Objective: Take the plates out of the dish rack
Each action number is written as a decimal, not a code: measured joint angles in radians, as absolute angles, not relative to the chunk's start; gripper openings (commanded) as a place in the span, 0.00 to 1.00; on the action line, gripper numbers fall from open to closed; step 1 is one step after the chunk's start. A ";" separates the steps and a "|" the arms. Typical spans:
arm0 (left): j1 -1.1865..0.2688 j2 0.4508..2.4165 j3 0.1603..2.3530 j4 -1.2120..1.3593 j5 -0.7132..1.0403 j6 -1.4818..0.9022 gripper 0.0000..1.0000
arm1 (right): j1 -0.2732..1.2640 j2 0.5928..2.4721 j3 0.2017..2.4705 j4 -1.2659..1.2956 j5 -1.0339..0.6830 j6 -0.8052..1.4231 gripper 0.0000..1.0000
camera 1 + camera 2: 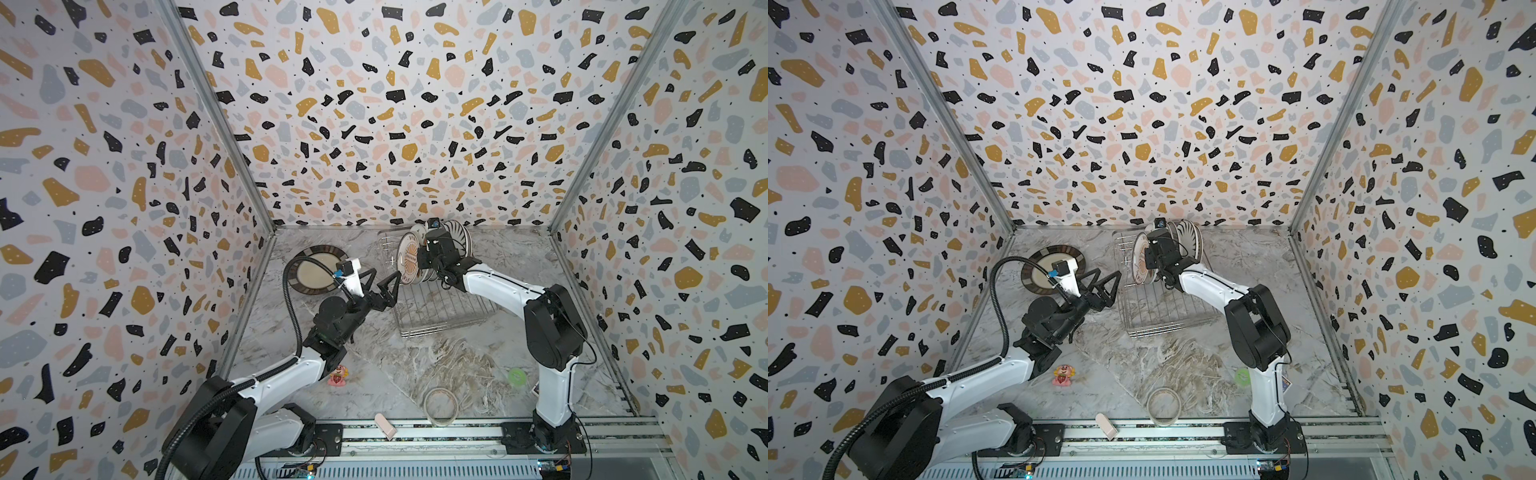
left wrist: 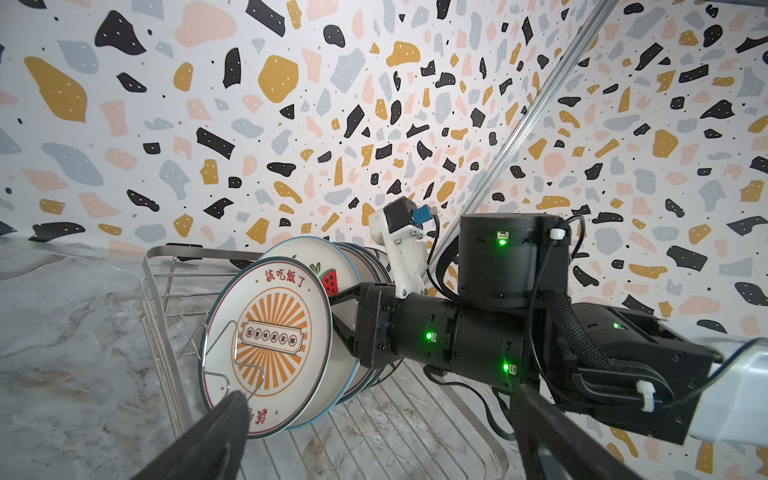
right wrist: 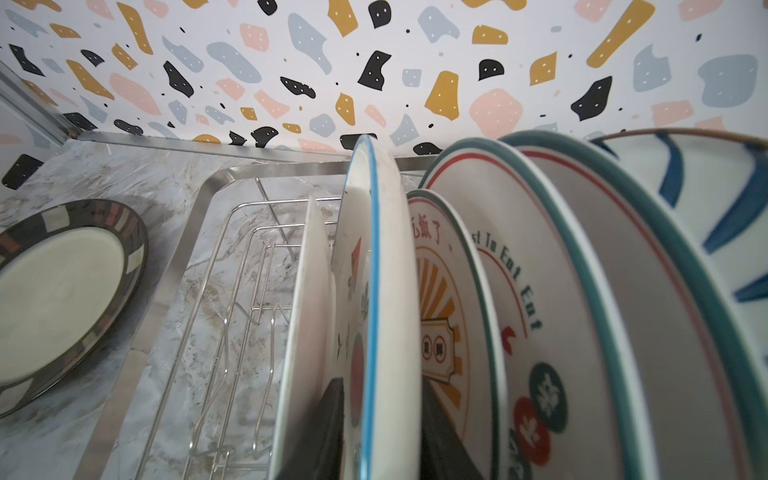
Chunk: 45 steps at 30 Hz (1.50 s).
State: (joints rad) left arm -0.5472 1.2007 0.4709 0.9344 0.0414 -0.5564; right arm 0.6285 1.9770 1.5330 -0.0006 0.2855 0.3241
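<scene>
At the back of the marble table (image 1: 395,365), the dish rack (image 1: 440,328) sits slightly skewed. Plates (image 1: 457,241) stand on edge, packed together at its far end. Front plate (image 2: 270,332): orange sunburst print, face toward the left arm. One dark-rimmed plate (image 1: 318,270) lies flat on the table, left of the rack and apart from it.

Left gripper (image 1: 386,274): jaws wide, nothing between them, hovering just beside the rack's left wall, near the front plate.

Right gripper (image 3: 380,386): reaches in among the standing plates, jaws narrow. One finger (image 3: 328,432) lies on each face of the blue-rimmed plate (image 3: 374,249), second from the front. Both fingers look to lie against it. Whether they clamp it, I cannot tell.
</scene>
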 measured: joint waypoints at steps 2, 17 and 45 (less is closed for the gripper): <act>-0.547 1.225 0.476 0.949 0.015 -0.542 1.00 | 0.629 1.999 1.562 -0.012 0.302 0.319 0.29; -0.551 1.236 0.453 1.019 0.035 -0.579 1.00 | 0.641 2.033 1.573 0.022 0.420 0.328 0.18; -0.552 1.165 0.416 1.026 0.032 -0.614 1.00 | 0.722 1.967 1.607 -0.063 0.574 0.240 0.16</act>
State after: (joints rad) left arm -0.5518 1.1648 0.4160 1.0264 0.0322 -0.6140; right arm 0.7223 1.9667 1.6066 -0.0631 0.5743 0.2401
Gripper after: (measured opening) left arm 0.997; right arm 0.169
